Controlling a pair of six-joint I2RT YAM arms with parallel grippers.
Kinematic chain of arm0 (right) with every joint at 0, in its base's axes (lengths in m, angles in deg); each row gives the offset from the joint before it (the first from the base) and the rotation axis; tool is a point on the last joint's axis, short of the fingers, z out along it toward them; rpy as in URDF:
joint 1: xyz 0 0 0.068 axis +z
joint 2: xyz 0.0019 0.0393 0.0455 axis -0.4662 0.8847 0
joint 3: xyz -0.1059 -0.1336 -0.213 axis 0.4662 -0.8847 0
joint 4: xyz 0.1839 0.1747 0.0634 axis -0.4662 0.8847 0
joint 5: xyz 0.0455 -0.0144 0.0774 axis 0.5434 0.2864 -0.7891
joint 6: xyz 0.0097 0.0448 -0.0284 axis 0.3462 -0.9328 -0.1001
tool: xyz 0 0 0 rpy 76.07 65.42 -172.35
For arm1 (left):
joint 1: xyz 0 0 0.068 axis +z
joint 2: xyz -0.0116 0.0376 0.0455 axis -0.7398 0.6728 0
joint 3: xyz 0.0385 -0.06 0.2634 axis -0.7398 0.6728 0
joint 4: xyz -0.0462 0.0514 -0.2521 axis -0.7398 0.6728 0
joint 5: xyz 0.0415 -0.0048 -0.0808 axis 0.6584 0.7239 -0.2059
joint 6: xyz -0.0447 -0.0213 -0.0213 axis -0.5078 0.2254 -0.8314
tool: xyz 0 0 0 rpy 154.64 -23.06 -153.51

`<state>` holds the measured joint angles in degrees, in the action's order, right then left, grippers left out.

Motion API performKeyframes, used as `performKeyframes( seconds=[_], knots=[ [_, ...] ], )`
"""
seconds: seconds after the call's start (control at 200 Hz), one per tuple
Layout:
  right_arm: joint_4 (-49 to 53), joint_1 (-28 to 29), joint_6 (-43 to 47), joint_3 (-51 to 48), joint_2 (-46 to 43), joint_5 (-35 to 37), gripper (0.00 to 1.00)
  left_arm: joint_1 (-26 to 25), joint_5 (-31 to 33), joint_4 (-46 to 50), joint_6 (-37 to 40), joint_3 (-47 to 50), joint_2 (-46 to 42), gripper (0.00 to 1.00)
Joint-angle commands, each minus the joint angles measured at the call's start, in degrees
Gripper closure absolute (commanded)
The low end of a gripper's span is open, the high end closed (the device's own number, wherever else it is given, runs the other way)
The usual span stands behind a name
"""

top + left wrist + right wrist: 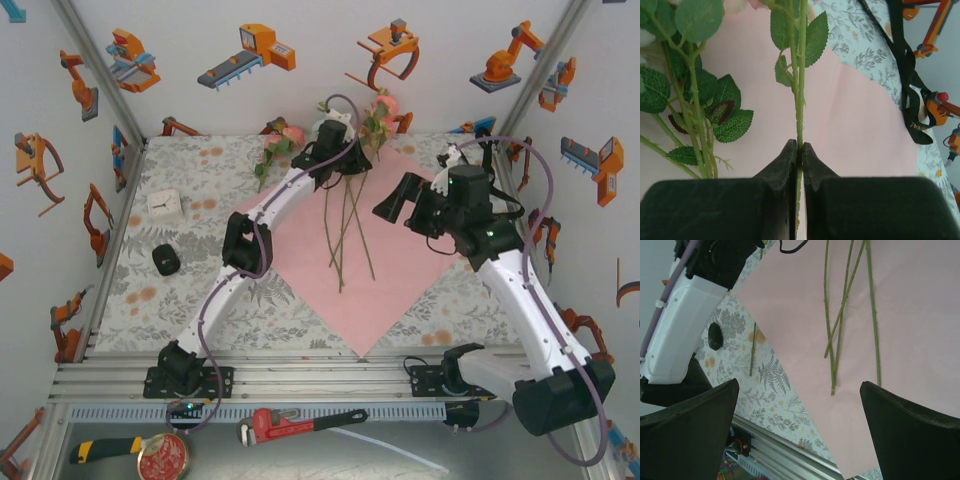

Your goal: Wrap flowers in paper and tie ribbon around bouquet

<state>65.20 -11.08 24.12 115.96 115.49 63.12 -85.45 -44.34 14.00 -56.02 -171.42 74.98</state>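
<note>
The paper [400, 270] lies flat, pink side up, as a diamond in the middle of the table. Several flowers [345, 225] lie on it with stems pointing toward me and blooms at the far edge; another flower [278, 145] lies off the sheet at the far left. At the blooms' end my left gripper [335, 140] is shut on one thin green stem [801, 75], its jaws [800, 150] pressed against both sides of it. The black ribbon [905, 65] lies on the table cover beyond the paper's edge. My right gripper [799, 385] hovers open above the paper to the right of the stems.
A white square clock [165, 204] and a small black object [165, 259] sit on the floral cover at the left. A red pipe wrench [295, 425], a yellow-handled tool [105, 450] and a round tin [163, 458] lie below the front rail.
</note>
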Motion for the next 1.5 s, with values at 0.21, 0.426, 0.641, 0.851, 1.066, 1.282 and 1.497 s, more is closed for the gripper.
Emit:
performKeyframes(
  seconds=[0.21,0.426,0.641,0.851,1.066,1.282,1.497],
  knots=[
    [-0.59,0.32,-0.41,-2.24,-2.36,5.27,0.03,1.21,3.05,3.97,1.56,0.37,-6.58,0.64],
    [-4.46,0.31,-1.53,-3.39,0.95,4.25,0.03,5.03,10.29,10.89,10.94,14.25,-22.39,0.64],
    [-10.7,0.3,-2.98,-5.13,3.76,2.07,0.03,12.33,17.03,14.04,18.98,35.53,-37.11,0.63],
    [-11.96,0.31,-2.76,-4.16,6.06,0.71,0.03,19.4,19.37,16.78,22.44,42.83,-37.76,0.63],
    [-11.65,0.34,-1.51,-3.88,6.35,1.3,0.03,21.25,16.73,19.91,23.46,39.05,-30.51,0.6],
    [-11.73,0.34,-0.25,-3.22,6.77,1.51,0.03,21.56,13.21,20.68,22.26,37.33,-25.44,0.59],
    [-13.25,0.33,1.07,-2.62,6.86,2.46,0.03,21.69,11.93,20.73,21.52,37.47,-22.69,0.61]
  ],
)
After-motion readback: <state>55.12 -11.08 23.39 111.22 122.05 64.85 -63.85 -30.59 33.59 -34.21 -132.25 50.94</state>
